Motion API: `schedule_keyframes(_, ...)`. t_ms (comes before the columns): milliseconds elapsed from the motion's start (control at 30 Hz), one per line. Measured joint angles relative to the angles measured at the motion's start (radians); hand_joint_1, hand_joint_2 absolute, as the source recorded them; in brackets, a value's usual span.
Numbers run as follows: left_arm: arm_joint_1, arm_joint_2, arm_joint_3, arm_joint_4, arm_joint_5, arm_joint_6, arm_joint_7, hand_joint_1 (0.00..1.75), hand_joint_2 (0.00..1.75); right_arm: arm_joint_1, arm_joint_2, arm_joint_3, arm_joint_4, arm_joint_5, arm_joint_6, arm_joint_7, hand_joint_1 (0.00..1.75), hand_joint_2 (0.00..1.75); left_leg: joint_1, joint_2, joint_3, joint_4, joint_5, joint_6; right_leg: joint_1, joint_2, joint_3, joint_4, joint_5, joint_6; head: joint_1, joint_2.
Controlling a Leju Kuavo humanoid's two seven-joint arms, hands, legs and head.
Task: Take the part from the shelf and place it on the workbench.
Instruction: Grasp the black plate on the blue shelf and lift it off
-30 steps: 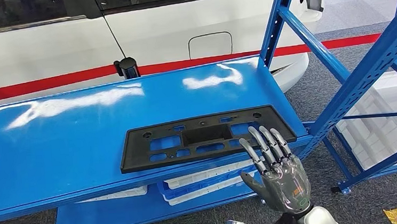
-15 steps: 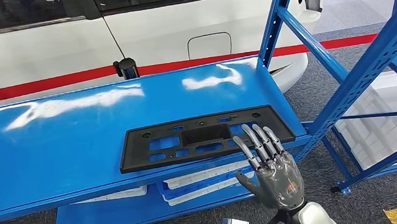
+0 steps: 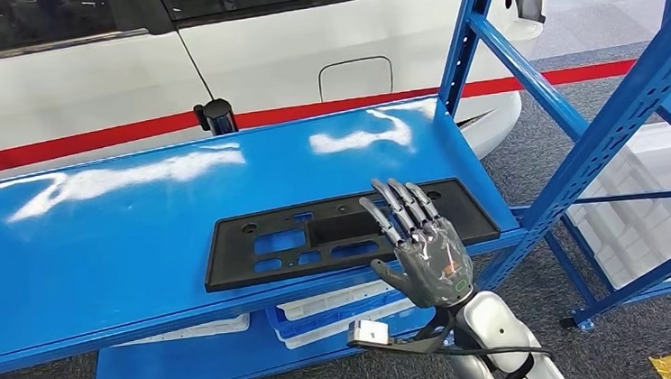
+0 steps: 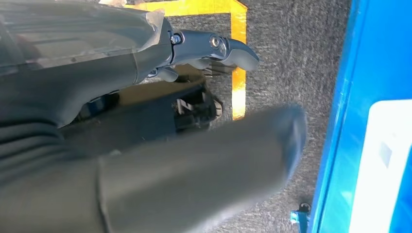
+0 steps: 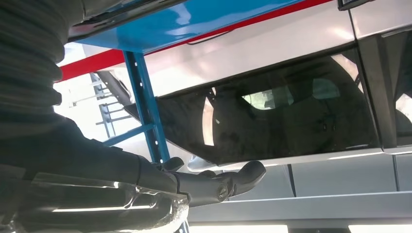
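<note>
Fingers (image 3: 398,204) of the right hand (image 3: 420,248) are spread, empty, over the black part (image 3: 272,240) on the blue shelf (image 3: 120,252).

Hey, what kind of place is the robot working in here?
Probably a car workshop or assembly area. A white car body behind a red barrier belt stands behind blue steel shelving, a flat black plastic car part lies on the shelf, and yellow floor tape marks the grey carpet.
</note>
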Motion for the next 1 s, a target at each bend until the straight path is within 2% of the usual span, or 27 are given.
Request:
schedule_keyframes(467,-0.013,-0.010,0.000,-0.004,0.000,0.007,0.011,0.00,1.75,-0.042,0.012,0.003,0.074,-0.002,0.000,-0.001,0.00,1.75,0.000,0.000,0.001,0.000,0.000,0.000,0.000,0.000,0.007,0.000,0.000,0.000,0.000,0.000)
schedule_keyframes(733,-0.052,-0.026,0.000,-0.004,0.014,0.043,0.066,0.00,1.75,-0.116,0.012,0.032,0.141,-0.040,0.017,0.006,0.00,1.75,0.000,0.000,0.003,0.000,0.000,0.000,0.000,-0.001,0.003,0.000,0.000,0.000,0.000,0.000)
schedule_keyframes(1000,-0.045,-0.018,0.000,-0.004,0.018,0.022,0.032,0.00,1.75,-0.066,0.003,0.051,0.158,-0.053,0.001,0.017,0.00,1.75,0.000,0.000,0.002,0.000,0.000,0.000,0.000,0.000,0.009,0.000,0.000,0.000,0.000,0.000)
